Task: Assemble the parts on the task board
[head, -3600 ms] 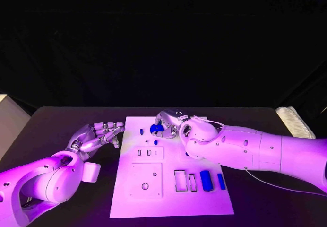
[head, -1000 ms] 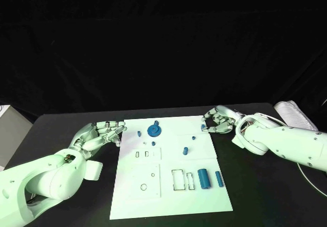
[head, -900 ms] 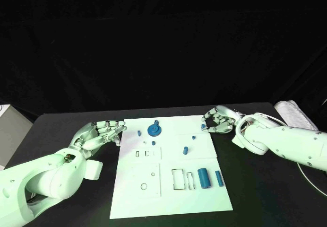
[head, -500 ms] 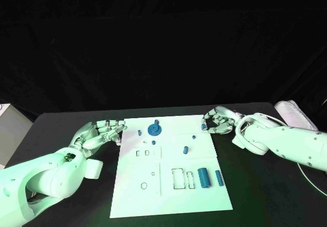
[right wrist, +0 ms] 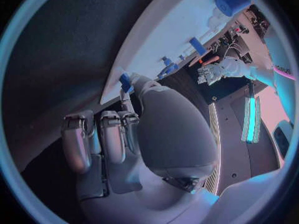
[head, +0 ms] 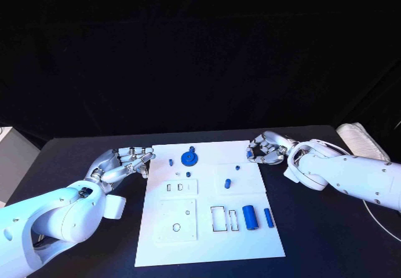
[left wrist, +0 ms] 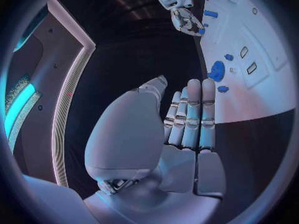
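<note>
Head view: the white board (head: 209, 231) lies mid-desk (head: 334, 243). Blue parts on it: a round disc (head: 189, 158) near the far edge, small pegs at (head: 171, 163), (head: 189, 175) and (head: 237, 168), an oblong peg (head: 227, 183) mid-board, a thick cylinder (head: 248, 217) and a thinner bar (head: 268, 217) side by side near the right edge, beside outlined slots. The left hand (head: 124, 164) rests at the board's left edge, fingers stretched out close together, holding nothing that shows. The right hand (head: 266, 149) sits at the board's far right corner, fingers curled around a small blue part (head: 251, 154).

Left wrist view: the left hand (left wrist: 177, 134) has fingers laid side by side and stretched out, thumb alongside, nothing between them. The board (left wrist: 249, 79) lies beyond the fingertips, with the disc (left wrist: 217, 70) just past them. The right hand (left wrist: 186, 21) shows far off at the board's corner.

Right wrist view: the right hand (right wrist: 124, 139) has fingers folded; a small blue part (right wrist: 125, 82) sits pinched at thumb and fingertip, at the board's (right wrist: 181, 30) edge. The cylinder (right wrist: 232, 1) lies at the far end.
</note>
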Robot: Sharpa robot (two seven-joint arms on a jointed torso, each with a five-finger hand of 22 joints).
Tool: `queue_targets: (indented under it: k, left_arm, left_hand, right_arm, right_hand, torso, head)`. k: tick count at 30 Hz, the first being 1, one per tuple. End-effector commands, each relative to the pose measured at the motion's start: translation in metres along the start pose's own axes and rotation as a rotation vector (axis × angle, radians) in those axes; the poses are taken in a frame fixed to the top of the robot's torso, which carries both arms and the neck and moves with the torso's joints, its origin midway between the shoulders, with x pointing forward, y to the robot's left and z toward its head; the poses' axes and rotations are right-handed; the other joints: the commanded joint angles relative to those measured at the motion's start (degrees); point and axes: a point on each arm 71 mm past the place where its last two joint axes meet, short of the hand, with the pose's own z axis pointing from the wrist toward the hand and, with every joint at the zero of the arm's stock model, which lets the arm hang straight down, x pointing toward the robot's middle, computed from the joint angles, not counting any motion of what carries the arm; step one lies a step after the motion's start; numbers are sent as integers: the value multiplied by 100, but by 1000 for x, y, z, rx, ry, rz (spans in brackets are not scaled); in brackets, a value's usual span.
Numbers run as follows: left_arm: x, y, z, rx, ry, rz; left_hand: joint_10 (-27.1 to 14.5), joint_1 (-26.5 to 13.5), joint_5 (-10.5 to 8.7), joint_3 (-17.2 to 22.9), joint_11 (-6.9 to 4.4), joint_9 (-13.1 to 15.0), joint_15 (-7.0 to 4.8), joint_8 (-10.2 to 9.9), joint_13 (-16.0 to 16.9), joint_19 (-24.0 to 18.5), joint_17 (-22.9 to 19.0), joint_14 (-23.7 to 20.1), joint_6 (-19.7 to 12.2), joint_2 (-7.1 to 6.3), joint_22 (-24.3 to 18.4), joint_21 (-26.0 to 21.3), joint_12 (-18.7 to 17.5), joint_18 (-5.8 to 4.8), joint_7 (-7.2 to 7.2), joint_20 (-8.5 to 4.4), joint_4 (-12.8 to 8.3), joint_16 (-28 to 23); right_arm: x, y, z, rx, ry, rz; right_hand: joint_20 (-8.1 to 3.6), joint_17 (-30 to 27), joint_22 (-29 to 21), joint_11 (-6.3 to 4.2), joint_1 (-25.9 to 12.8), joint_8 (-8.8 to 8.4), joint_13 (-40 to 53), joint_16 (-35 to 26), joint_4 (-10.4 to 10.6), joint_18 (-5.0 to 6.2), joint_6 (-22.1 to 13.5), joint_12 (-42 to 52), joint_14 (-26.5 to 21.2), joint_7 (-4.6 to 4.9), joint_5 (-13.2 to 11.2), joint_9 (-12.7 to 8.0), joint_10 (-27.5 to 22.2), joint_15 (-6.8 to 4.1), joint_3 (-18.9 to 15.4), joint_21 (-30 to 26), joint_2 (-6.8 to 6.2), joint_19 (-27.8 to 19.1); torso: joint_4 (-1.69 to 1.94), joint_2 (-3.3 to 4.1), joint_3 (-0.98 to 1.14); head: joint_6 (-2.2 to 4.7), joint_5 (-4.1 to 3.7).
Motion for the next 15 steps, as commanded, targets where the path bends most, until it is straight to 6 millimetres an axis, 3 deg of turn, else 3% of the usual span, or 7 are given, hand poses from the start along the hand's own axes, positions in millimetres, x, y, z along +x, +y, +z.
queue_targets:
  k: [1,15]
  left_arm:
    - [2,-1,0,6,19,-3]
    - [2,-1,0,4,17,-2]
  left_hand:
    - [-34,46,-26,39,-9,8,-9,-23,2,-35,-5,-51,-18,-22,10,35,5,38,-9,-1,-10,32]
    - [-37,44,-24,46,-6,9,-7,-24,2,-40,-9,-52,-20,-18,12,40,5,38,-5,-1,-8,34]
  right_arm:
    - [3,1,0,-8,21,-8]
    - [3,1,0,3,-20,-25]
  right_hand:
    - [-20,1510,1509,-50,-18,30,1505,37,-11,-82,62,35,599,-3,-20,10,590,-60,41,12,45,600]
    - [-66,1510,1509,-110,-59,125,1505,37,-38,-82,215,35,599,-70,-5,37,590,-108,168,12,66,600]
  torso:
    - [0,-4,-2]
    - [1,-4,-7]
  head:
    - [-12,9]
    - [-14,-3]
